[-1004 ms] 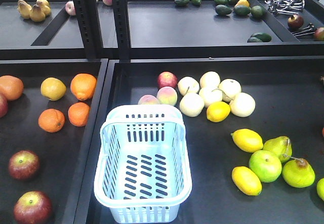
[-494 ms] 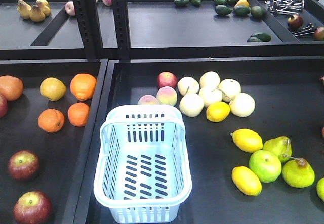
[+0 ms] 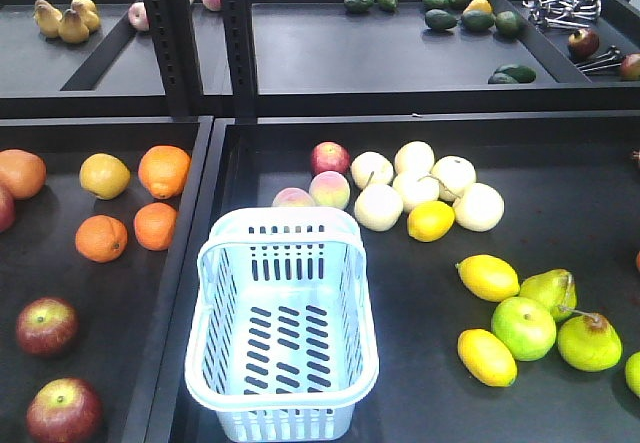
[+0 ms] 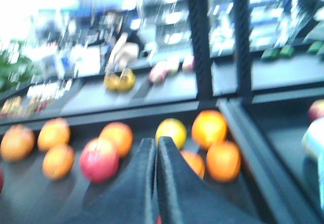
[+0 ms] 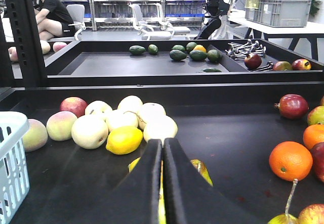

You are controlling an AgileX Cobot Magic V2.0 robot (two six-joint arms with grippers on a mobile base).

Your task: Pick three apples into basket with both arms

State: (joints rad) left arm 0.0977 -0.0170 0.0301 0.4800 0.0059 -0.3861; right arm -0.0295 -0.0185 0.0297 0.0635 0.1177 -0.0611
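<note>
Over the last second nothing shifted in the front view: basket (image 3: 283, 401), near apple (image 3: 63, 410) and far apple (image 3: 47, 325) in the left tray (image 3: 110, 303) lay exactly as before.

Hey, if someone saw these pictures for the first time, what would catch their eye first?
Most likely the pale blue basket, sitting empty at the front of the right tray in the front view. Next come the dark red apples at the near end of the left tray, in front of the oranges. The cluster of pale round fruit lies just behind the basket.
</note>
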